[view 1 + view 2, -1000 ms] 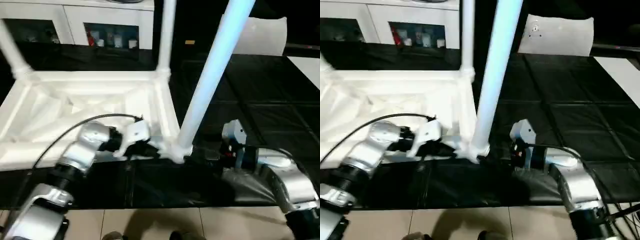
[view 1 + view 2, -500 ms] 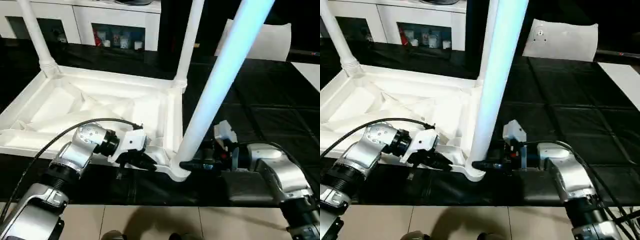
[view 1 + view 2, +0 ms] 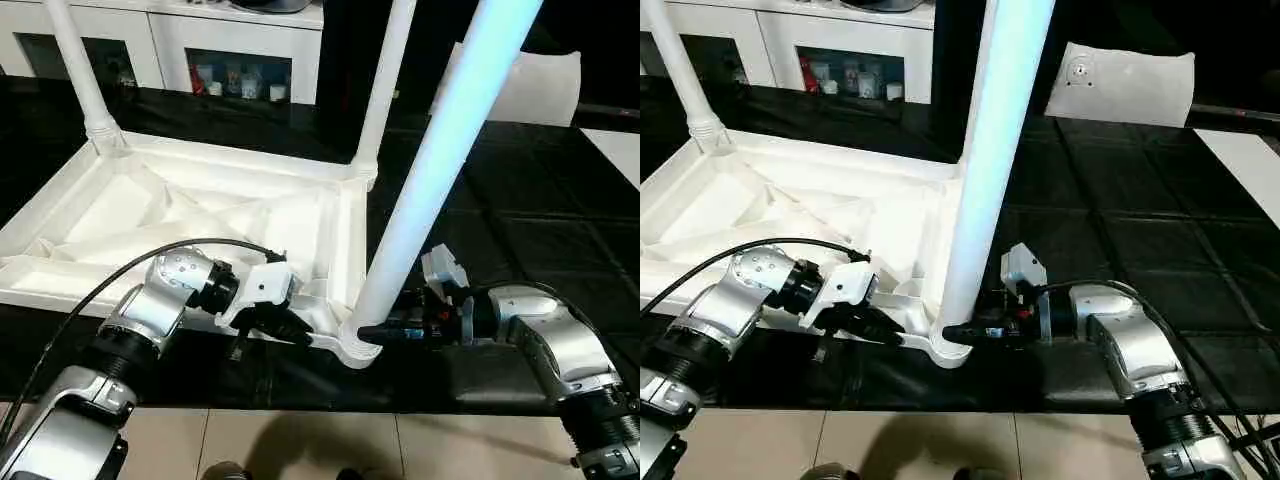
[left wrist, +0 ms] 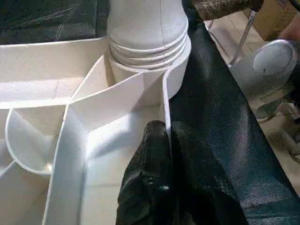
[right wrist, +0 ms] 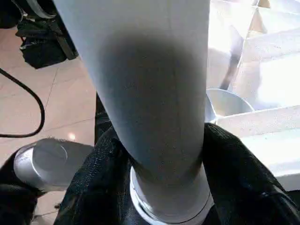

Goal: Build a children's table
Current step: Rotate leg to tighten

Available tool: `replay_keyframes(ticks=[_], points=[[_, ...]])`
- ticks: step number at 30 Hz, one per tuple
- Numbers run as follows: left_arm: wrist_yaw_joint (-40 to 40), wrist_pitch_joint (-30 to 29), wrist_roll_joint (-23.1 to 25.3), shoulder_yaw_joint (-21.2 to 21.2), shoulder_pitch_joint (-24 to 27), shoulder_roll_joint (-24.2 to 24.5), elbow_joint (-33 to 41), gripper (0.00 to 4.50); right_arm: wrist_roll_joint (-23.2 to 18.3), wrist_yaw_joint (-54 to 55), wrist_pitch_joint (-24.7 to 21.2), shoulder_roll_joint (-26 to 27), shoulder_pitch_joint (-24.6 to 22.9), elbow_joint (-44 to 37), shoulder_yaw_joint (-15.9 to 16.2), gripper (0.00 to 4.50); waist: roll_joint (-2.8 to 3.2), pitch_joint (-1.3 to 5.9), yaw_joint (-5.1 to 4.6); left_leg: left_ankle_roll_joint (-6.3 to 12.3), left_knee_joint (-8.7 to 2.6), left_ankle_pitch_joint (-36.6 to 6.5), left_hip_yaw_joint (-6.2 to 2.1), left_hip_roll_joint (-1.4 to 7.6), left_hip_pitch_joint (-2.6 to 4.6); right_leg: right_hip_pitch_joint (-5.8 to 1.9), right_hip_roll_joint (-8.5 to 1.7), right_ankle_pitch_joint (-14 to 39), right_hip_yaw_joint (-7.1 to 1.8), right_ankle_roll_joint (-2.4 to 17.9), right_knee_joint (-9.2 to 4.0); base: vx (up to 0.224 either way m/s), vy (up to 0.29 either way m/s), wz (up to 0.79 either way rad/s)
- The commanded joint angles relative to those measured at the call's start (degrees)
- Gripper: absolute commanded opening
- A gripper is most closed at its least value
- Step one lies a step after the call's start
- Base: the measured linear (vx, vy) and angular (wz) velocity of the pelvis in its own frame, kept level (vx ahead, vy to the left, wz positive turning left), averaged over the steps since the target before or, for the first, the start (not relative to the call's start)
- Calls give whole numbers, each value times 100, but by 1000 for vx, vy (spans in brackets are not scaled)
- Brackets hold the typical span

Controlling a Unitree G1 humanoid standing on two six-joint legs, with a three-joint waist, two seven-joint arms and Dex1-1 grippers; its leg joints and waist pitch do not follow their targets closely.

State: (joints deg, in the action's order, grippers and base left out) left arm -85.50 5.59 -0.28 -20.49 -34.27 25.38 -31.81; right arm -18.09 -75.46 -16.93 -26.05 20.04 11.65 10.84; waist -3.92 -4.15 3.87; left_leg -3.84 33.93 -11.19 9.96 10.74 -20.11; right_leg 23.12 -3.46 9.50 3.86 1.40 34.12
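Observation:
The white tabletop (image 3: 200,215) lies upside down on the black mat, ribbed underside up. Three white legs stand in its corner sockets: far left (image 3: 85,70), far right (image 3: 385,90) and the near right leg (image 3: 440,170), which rises close to the camera. My left gripper (image 3: 298,328) is shut on the tabletop's near rim beside that corner; the left wrist view has its black fingers (image 4: 157,154) pinching the thin rim wall. At the near leg's base my right gripper (image 3: 375,331) is shut on the leg, with one black finger (image 5: 101,173) pressed against each side.
A flat white bag (image 3: 1125,85) lies at the back right and a white board (image 3: 1245,165) at the right edge. White cabinets (image 3: 230,40) stand behind. Tiled floor (image 3: 300,450) runs along the mat's front edge. My left arm's cable (image 3: 120,275) arcs over the rim.
The camera has tilted. My right gripper has come in from the right to the near leg's base and its fingers have drawn in around it. The left gripper keeps its grip on the rim.

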Motion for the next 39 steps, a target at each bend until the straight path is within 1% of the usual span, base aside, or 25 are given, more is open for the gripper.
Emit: replay_keyframes(ticks=[1, 3, 4, 5, 7, 8, 9, 11, 13, 14, 15, 16, 17, 18, 20, 21, 22, 23, 25, 30, 31, 32, 34, 35, 39], points=[[198, -166, 56, -120, -77, -180, 80, 0, -352, 252, -356, 204, -206, -340, -101, 198, 45, 344, -15, 221, -411, -1002, -59, 282, 38, -262, -484, 1921, -308, 1030, -418, 0, 0, 0], [353, -229, 117, -110, -76, -199, 106, 0, -430, 437, -436, 317, -279, -426, -175, 198, 25, 349, -2, 195, -417, -1068, -60, 289, 47, -266, -493, 1936, -313, 1020, -424, 0, 0, 0], [810, -480, 265, -60, -98, -300, 145, 0, -338, 942, -494, 542, -432, -597, -202, 198, 65, 329, -5, 144, -437, -1122, -73, 287, 40, -258, -491, 2028, -309, 995, -430, 0, 0, 0], [1056, -614, 342, -32, -115, -359, 154, 0, -247, 1188, -497, 641, -502, -677, -187, 198, 55, 319, -7, 112, -443, -1195, -70, 293, 53, -240, -487, 2131, -307, 963, -462, 0, 0, 0], [1363, -912, 348, 45, -130, -496, 208, 0, -120, 1609, -588, 839, -590, -804, -166, 198, 30, 297, -48, 14, -442, -1447, -92, 253, 67, -229, -498, 2887, -279, 715, -535, 0, 0, 0], [1556, -1108, 353, 91, -137, -592, 255, 0, -38, 1890, -649, 989, -619, -844, -163, 198, 73, 287, -61, -11, -442, -1494, -92, 252, 86, -204, -497, 3001, -283, 681, -549, 0, 0, 0], [1977, -1467, 411, 152, -154, -808, 359, 0, 174, 2530, -717, 1356, -645, -852, -172, 198, 59, 268, -93, -40, -443, -1638, -102, 250, 90, -177, -495, 3278, -272, 575, -598, 0, 0, 0], [2396, -1744, 484, 214, -180, -1005, 382, 0, 355, 3021, -724, 1638, -615, -771, -183, 197, 46, 278, -142, -76, -450, -1733, -143, 227, 66, -195, -509, 3583, -226, 426, -636, 0, 0, 0], [2905, -2110, 552, 296, -213, -1255, 405, 0, 548, 3692, -812, 1986, -574, -701, -220, 196, 62, 275, -244, -119, -460, -1899, -172, 228, 73, -175, -504, 3614, -200, 392, -664, 0, 0, 0], [3450, -2431, 613, 403, -282, -1558, 377, 0, 712, 4427, -882, 2401, -419, -508, -297, 196, 77, 268, -270, -117, -470, -1943, -183, 235, 66, -180, -504, 3573, -202, 405, -654, 0, 0, 0], [3730, -2598, 626, 472, -330, -1729, 350, 0, 793, 4828, -923, 2628, -304, -380, -345, 196, 79, 263, -341, -162, -491, -1988, -193, 245, 35, -179, -488, 3464, -189, 462, -635, 0, 0, 0], [3900, -2694, 627, 520, -361, -1835, 326, 0, 845, 5070, -944, 2763, -227, -294, -375, 195, 101, 279, -357, -194, -484, -2043, -209, 237, 47, -185, -497, 3449, -175, 484, -628, 0, 0, 0], [4305, -2821, 630, 653, -445, -2048, 254, 0, 943, 5531, -1005, 3017, -49, -116, -447, 195, 104, 297, -403, -176, -472, -2070, -214, 218, 64, -191, -500, 3370, -167, 483, -664, 0, 0, 0], [4421, -2866, 634, 695, -466, -2108, 245, 0, 976, 5661, -1034, 3090, -3, -80, -469, 195, 99, 286, -446, -124, -477, -2016, -201, 213, 34, -190, -484, 3197, -190, 511, -660, 0, 0, 0], [4782, -2975, 706, 799, -574, -2300, 247, 0, 1003, 6047, -1039, 3370, 206, 97, -618, 195, 72, 295, -454, 2, -451, -1983, -161, 193, 69, -152, -480, 3020, -236, 546, -658, 0, 0, 0], [4915, -2995, 735, 838, -632, -2374, 247, 0, 1043, 6119, -911, 3457, 305, 191, -627, 195, 98, 310, -454, 45, -459, -1861, -161, 189, 43, -176, -475, 2822, -247, 604, -635, 0, 0, 0], [4911, -2998, 743, 834, -638, -2376, 250, 0, 1047, 6106, -869, 3466, 312, 201, -628, 229, 99, 314, -461, 67, -463, -1790, -159, 194, 29, -185, -473, 2677, -254, 641, -623, 0, 0, 0], [4819, -2961, 773, 800, -659, -2340, 251, 0, 1046, 6017, -687, 3461, 311, 200, -656, 250, 98, 333, -432, 152, -457, -1490, -128, 203, 10, -210, -469, 2112, -283, 761, -573, 0, 0, 0], [4782, -2967, 789, 784, -662, -2318, 268, 0, 1048, 6014, -636, 3464, 303, 184, -681, 266, 92, 352, -423, 245, -448, -1233, -107, 204, -10, -243, -463, 1684, -294, 900, -517, 0, 0, 0], [4367, -2705, 803, 649, -523, -1972, 401, 0, 996, 5540, -385, 3091, 53, -110, -678, 314, 100, 383, -382, 451, -428, -720, -85, 209, -51, -311, -470, 1029, -305, 1128, -436, 13, -7, 1], [4314, -2686, 798, 638, -497, -1921, 416, 0, 987, 5468, -366, 3021, 10, -158, -679, 319, 125, 379, -376, 470, -428, -652, -88, 221, -58, -323, -466, 937, -296, 1156, -432, 0, 0, 0], [4314, -2686, 798, 638, -497, -1921, 416, 0, 987, 5468, -366, 3021, 10, -158, -679, 327, 121, 375, -380, 477, -423, -672, -77, 224, -50, -313, -461, 934, -298, 1170, -436, 0, 0, 0], [3944, -2558, 752, 587, -347, -1623, 471, 0, 906, 4986, -194, 2584, -206, -388, -747, 348, 114, 354, -381, 449, -429, -883, -76, 226, -39, -321, -460, 1310, -285, 1120, -488, 0, 0, 0], [3557, -2294, 721, 522, -236, -1361, 461, 0, 831, 4571, -32, 2201, -338, -497, -847, 357, 109, 360, -388, 448, -432, -914, -77, 241, -38, -322, -468, 1368, -299, 1109, -481, 0, 0, 0], [2931, -1833, 611, 448, -122, -1024, 395, 0, 734, 3922, 91, 1642, -454, -586, -956, 401, 126, 354, -388, 407, -426, -957, -64, 256, -11, -284, -453, 1408, -305, 1182, -475, 0, 0, 0]])
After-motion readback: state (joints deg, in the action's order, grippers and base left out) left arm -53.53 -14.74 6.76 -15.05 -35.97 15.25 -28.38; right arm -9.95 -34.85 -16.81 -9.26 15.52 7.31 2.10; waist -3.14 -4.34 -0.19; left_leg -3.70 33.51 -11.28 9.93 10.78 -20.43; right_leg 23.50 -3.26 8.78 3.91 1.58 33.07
